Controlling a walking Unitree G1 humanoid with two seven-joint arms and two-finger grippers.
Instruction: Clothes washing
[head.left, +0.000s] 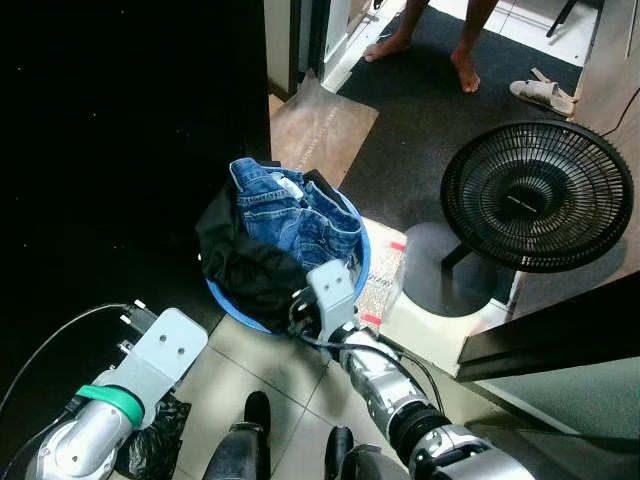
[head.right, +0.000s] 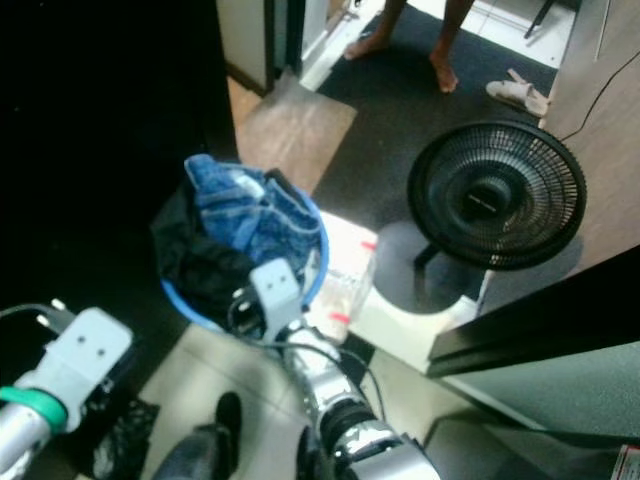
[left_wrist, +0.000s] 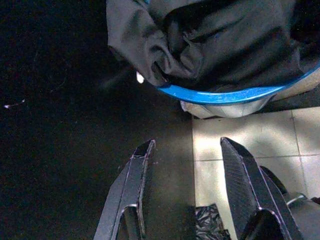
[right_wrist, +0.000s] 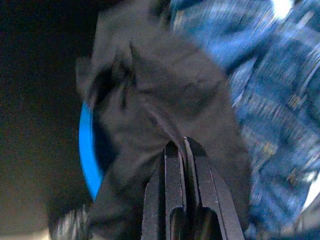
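At centre frame in the eye views, a blue basin (head.left: 362, 262) sits on the floor, heaped with laundry: jeans (head.left: 290, 215) on the upper side and a black garment (head.left: 245, 265) draped over the lower-left rim. The right gripper (right_wrist: 182, 147) is at the basin's lower edge, reaching in from the lower centre of the frame; in the right wrist view its fingers are pressed together with their tips against the black garment, though whether any cloth is pinched between them cannot be told. The left gripper (left_wrist: 187, 150) is at lower left, apart from the basin and just short of its rim, with fingers spread over the boundary between dark floor and pale tile; nothing lies between them. A black plastic bag (head.left: 150, 445) lies on the tile beneath the left arm. Just right of the basin a clear packet (head.left: 385, 280) with red marks rests on a white base. A black fan (head.left: 540, 195) stands at right, tilted face-up. At the top of the frame a person's bare feet (head.left: 465, 70) stand on a dark mat (head.left: 430, 120), with a sandal (head.left: 545, 95) beside them. The upper left is in deep shadow.
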